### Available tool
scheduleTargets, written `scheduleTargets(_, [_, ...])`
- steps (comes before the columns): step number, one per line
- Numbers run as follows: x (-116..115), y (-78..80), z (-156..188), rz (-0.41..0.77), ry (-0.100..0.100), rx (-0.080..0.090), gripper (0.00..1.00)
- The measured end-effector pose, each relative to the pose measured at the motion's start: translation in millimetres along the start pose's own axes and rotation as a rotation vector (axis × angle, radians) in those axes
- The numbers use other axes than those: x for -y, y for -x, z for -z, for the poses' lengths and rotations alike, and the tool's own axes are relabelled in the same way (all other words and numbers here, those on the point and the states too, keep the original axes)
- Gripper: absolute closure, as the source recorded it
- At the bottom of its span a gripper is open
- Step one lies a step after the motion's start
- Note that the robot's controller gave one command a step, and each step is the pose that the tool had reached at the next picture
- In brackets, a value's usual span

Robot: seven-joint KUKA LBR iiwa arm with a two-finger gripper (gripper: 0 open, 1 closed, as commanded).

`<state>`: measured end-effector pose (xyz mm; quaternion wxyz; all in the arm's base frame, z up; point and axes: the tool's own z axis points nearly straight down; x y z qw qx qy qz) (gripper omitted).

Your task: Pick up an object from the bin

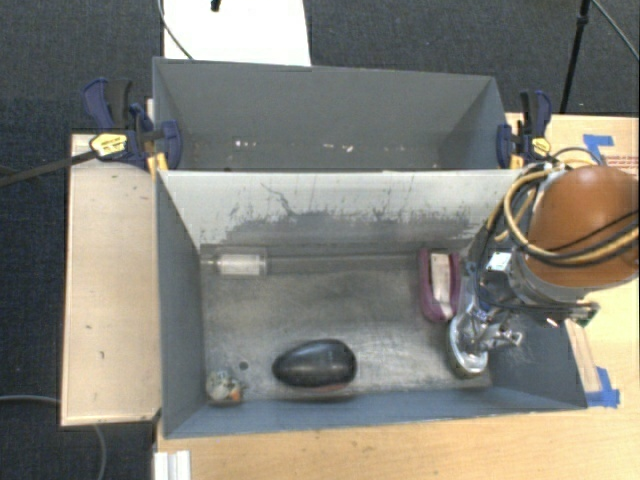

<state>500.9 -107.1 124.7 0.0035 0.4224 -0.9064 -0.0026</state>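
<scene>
Bin (340,303) with black oval lump (314,364), purple packet (438,286), clear tube (238,264)

Place: robotics laboratory, experimental rig.
Floor: dark grey carpet (60,28), seen at the left and top.
Apparatus: open grey sheet-metal bin (330,118), served by a robot arm with rounded orange cover (585,218).
Wiring: yellow and black looped cables (520,203) carried on the arm; thin grey floor cable (40,172) left loose.

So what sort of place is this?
Probably a robotics lab's grasping test cell: a robot gripper inside a grey metal bin holding a few loose things, such as a black oval object.
</scene>
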Motion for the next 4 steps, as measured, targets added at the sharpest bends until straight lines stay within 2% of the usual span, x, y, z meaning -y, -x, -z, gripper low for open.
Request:
scheduleTargets(1, [1.9, 3.2, 4.4, 0.002, -0.008, 0.006, 0.00])
scheduleTargets(2, [29.2, 14.8, -52.1, 0.513, -0.001, 0.016, 0.00])
scheduleTargets(3, [33.9, 9.9, -52.5, 0.506, -0.010, 0.009, 1.00])
scheduleTargets(4, [29.1, 18.6, 134.8, 0.693, -0.008, 0.003, 1.00])
